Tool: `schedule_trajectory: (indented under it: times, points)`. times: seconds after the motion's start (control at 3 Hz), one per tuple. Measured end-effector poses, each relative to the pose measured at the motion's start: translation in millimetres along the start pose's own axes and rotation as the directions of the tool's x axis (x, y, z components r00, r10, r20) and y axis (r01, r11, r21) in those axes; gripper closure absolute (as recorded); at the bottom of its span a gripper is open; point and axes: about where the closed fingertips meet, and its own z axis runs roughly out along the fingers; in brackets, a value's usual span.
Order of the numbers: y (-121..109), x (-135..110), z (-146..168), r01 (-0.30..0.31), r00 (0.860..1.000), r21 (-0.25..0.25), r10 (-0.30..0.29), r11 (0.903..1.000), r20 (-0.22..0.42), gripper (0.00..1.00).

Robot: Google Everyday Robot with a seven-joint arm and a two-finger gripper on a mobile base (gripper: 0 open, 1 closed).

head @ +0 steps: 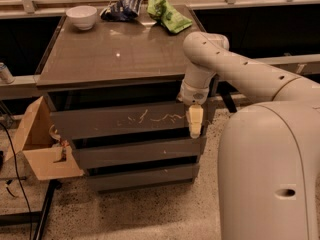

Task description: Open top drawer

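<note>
The top drawer [120, 120] is the tallest grey-brown front panel of the cabinet, with white scratch marks across its middle. It sits under the cabinet top with a dark gap above it. My gripper [194, 121] hangs down from the white arm at the drawer's right end, its pale yellowish fingers pointing down over the right edge of the drawer front. Two shorter grey drawers [137, 154] lie below.
On the cabinet top [115, 49] stand a white bowl [81, 17], a dark blue bag [121, 8] and a green bag [168, 15]. An open cardboard box [42, 146] sits at the cabinet's left. My large white body [272, 174] fills the right foreground.
</note>
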Motion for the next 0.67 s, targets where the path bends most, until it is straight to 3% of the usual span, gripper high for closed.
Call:
schedule_trajectory:
  times: [0.67]
  points:
    - [-18.8,-1.7,-2.4,0.016,0.999,0.055,-0.015,0.9984,-0.029,0.00]
